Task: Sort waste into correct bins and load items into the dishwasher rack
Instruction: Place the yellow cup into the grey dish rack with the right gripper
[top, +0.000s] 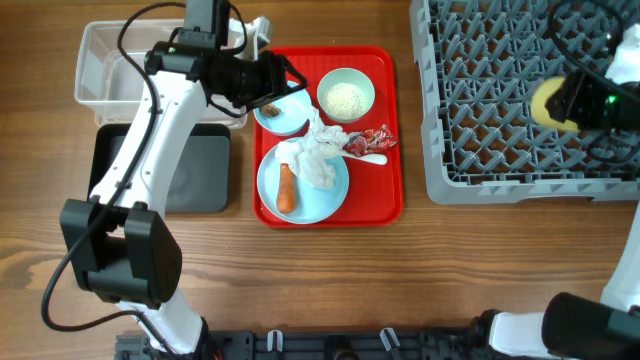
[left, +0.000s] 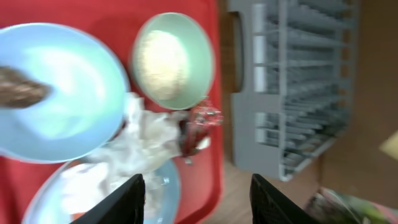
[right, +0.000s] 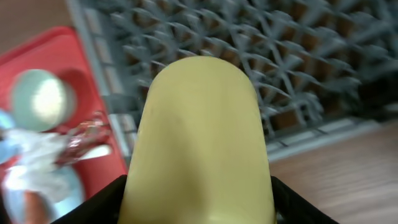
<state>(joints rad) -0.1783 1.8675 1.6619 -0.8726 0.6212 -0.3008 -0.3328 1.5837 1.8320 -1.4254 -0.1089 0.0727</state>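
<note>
Two end effectors: left (top: 280, 82) released near red tray (top: 385, 205) edge, right (top: 562, 100) grasping yellow cup (top: 545, 103) above rack (top: 480, 150)

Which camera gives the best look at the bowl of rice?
Left wrist: the bowl of rice sits close and large, rice surface visible, though soft. Overhead shows the bowl whole but small on the red tray; right wrist catches only a blurred disc.

Bright, even light, soft shadows, wrist views blurred, glare on light-blue bowl (left: 68, 93)
</note>
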